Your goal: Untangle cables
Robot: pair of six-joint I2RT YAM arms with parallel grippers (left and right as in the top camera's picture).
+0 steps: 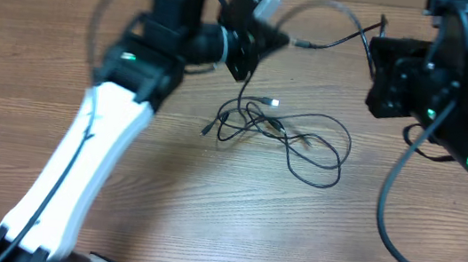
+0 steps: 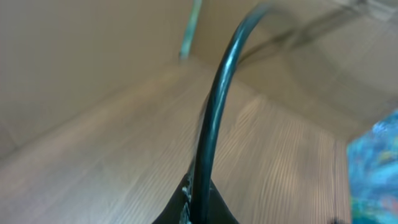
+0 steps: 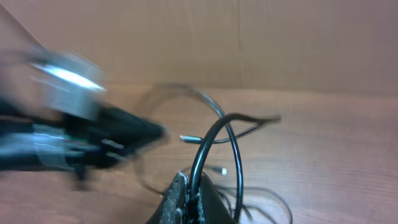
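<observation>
A loose tangle of thin black cables (image 1: 283,133) lies mid-table, with a silver-tipped plug (image 1: 274,104) at its top. Another cable (image 1: 325,4) arcs above the table between both grippers. My left gripper (image 1: 274,37), blurred, is above the far side of the tangle. In the left wrist view its jaws (image 2: 199,208) are shut on a black cable (image 2: 217,93) that curves up and away. My right gripper (image 1: 374,54) is at the far right. Its jaws (image 3: 193,199) are shut on a looping cable (image 3: 211,137), with the tangle (image 3: 255,199) below.
The wooden table (image 1: 165,185) runs to a cardboard wall (image 3: 249,43) at the back. My left arm's white link (image 1: 78,165) crosses the near left. Thicker arm wires (image 1: 390,204) hang at the right. A blurred left gripper body (image 3: 93,140) fills the right wrist view's left side.
</observation>
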